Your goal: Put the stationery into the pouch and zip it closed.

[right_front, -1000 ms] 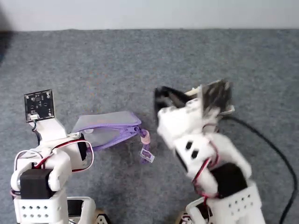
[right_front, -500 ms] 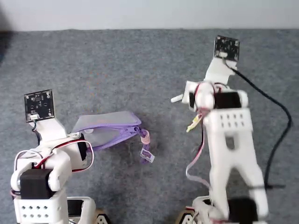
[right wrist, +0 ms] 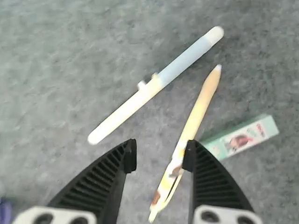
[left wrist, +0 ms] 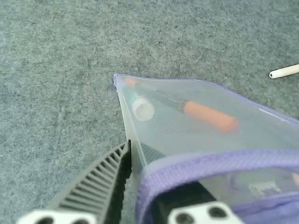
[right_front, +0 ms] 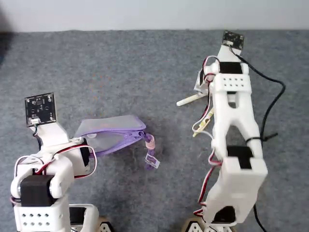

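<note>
We are looking down on a gray felt-covered table where the purple see-through pouch is lying on the left side, in front of the left arm. The left gripper is clamping the pouch's near edge, one ribbed finger on each side of the plastic. Through the pouch wall we are seeing an orange pen and a white-capped item lying inside. The zip pull is sitting at the pouch's end toward the right arm, with a small tag dangling from it onto the table (we cannot tell how far the zip is drawn).

Well apart from the pouch, the right arm is stretching toward the far side of the table. Its right gripper is hanging open above loose stationery, gripping nothing. A white-and-blue pen is lying just beyond the fingertips. A yellow pencil is running beside it, its lower end lying in the gap close to one finger. A green packet is lying just beside the pencil.
</note>
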`<control>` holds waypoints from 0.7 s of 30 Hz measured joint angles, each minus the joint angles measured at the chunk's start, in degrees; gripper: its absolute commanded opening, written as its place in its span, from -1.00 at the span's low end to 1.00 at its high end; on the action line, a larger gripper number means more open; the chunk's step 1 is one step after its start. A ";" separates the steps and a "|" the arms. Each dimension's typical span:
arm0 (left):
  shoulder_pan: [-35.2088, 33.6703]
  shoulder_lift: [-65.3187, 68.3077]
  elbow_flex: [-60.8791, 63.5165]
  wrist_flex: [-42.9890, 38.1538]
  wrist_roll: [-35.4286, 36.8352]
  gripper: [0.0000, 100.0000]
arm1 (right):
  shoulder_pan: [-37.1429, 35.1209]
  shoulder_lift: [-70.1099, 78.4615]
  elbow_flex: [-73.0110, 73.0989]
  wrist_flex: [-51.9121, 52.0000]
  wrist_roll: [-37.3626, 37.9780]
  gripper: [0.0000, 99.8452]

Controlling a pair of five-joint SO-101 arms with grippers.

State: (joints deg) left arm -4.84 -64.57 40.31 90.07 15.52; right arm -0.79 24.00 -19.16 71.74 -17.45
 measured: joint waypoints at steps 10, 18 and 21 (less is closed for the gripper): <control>0.00 0.00 0.00 0.00 0.00 -0.97 | 2.55 11.60 -7.82 0.35 0.00 -0.69; 0.00 0.00 0.00 0.00 0.00 -0.97 | 3.69 12.31 -7.82 0.35 0.00 -0.69; 0.00 0.00 0.00 0.00 0.00 -0.97 | 4.92 12.31 -7.82 0.35 0.00 -0.69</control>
State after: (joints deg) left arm -4.84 -64.57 40.31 90.07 15.52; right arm 4.13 36.31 -26.99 72.09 -17.45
